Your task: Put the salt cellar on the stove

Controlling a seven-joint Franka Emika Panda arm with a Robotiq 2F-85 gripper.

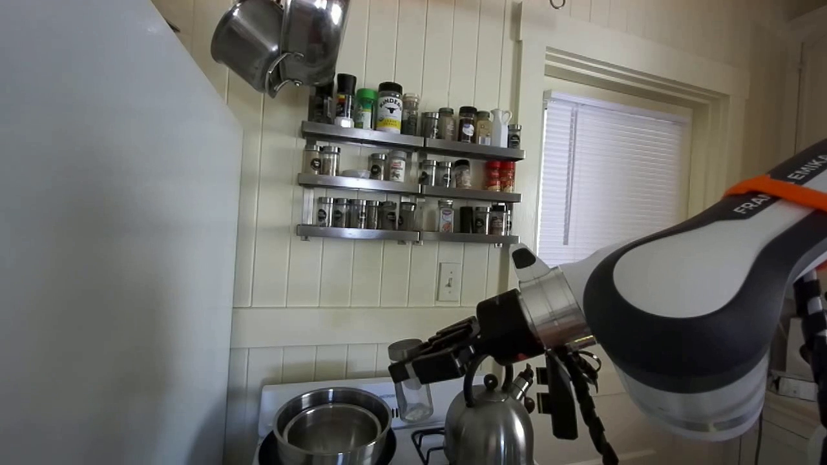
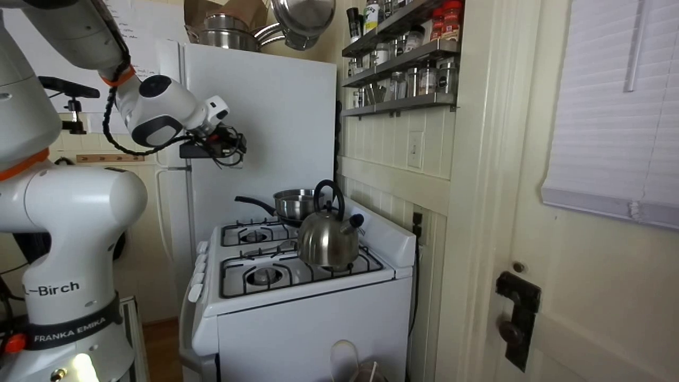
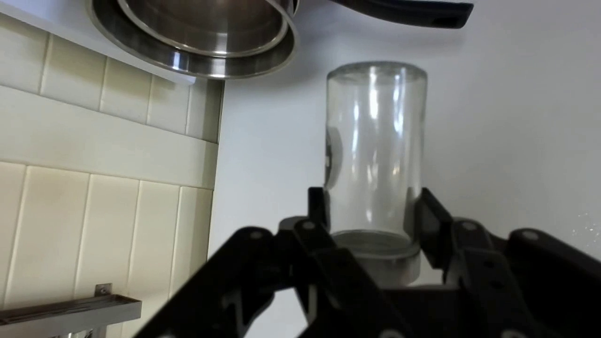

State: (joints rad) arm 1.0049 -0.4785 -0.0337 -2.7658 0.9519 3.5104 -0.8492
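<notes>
The gripper (image 3: 374,211) is clamping the salt cellar (image 3: 375,150), a clear glass jar with a greyish lid; its two black fingers (image 3: 433,230) are pressing on opposite sides of the glass toward the lid end. The salt cellar is hanging in the air, lid uppermost and leaning slightly in an exterior view, while in the wrist view its base is pointing toward the upper edge and its glass is showing bright streaks of reflected light. The robot arm (image 1: 685,278) is holding it above the level of the stove (image 2: 310,329), well apart from the cooking surface. The white enamel stove is standing beside the tall white refrigerator (image 2: 260,111), its low back panel running along the cream panelled wall (image 1: 278,271). On the stove, a steel kettle (image 2: 326,244) with an arched black handle is occupying the rear; on the refrigerator side of it, two nested steel vessels (image 1: 333,426) are resting on a dark pan (image 3: 415,13) whose long handle is projecting forward. Narrow metal shelves (image 1: 362,183) are carrying rows of spice jars (image 1: 358,213) above a light switch (image 1: 448,281), and steel pots (image 2: 228,40) are sitting atop the refrigerator.
</notes>
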